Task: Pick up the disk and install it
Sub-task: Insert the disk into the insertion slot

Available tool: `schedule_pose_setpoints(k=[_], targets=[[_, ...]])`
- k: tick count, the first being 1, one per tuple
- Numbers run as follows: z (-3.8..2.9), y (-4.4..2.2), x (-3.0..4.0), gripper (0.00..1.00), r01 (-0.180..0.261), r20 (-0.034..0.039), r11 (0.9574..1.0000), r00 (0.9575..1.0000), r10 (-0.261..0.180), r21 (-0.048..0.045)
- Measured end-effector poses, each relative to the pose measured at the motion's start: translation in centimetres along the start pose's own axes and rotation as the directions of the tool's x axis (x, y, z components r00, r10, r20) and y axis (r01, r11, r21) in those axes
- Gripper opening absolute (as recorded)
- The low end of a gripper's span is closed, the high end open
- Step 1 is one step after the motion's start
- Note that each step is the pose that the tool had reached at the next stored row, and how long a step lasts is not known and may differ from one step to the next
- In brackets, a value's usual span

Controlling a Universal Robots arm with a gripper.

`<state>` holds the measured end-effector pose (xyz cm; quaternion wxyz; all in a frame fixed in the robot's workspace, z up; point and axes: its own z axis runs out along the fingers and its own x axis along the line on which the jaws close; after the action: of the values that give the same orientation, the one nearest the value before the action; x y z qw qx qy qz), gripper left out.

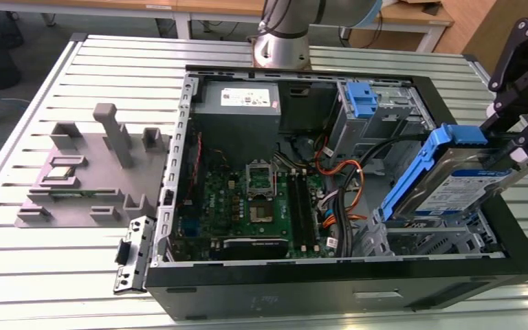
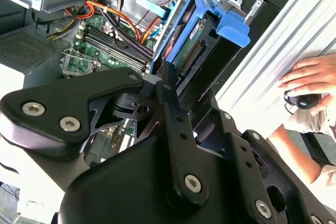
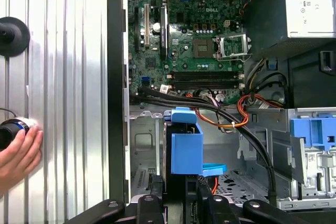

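Gripper clamped on the disk, tilted over the drive cage, cables and motherboard beside, a hand on the table.

The exterior view looks steeply down, from some way off, on the open black computer case lying on the ribbed metal bench, while both wrist views peer closely past the arm into that case's green motherboard.
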<state>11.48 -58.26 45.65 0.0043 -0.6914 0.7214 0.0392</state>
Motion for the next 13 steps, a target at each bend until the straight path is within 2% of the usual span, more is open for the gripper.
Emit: schedule_pose_setpoints(k=[8, 9, 11, 12, 13], targets=[[-0.03, 0.00, 0.00, 0.35, 0.000, -0.0001, 1.0000, 1.0000, 0.000, 0.0000], [-0.03, -0.01, -0.01, 0.35, 0.000, -0.0002, 1.0000, 1.0000, 0.000, -0.0023], [-0.01, -0.04, 0.00, 0.35, -0.002, -0.0011, 0.9996, 1.0000, 0.002, -0.0269], [-0.01, -0.04, 0.00, 0.35, -0.002, -0.0015, 0.9994, 1.0000, 0.002, -0.0337], [-0.01, -0.03, 0.00, 0.35, -0.002, -0.0017, 0.9994, 1.0000, 0.002, -0.0349]])
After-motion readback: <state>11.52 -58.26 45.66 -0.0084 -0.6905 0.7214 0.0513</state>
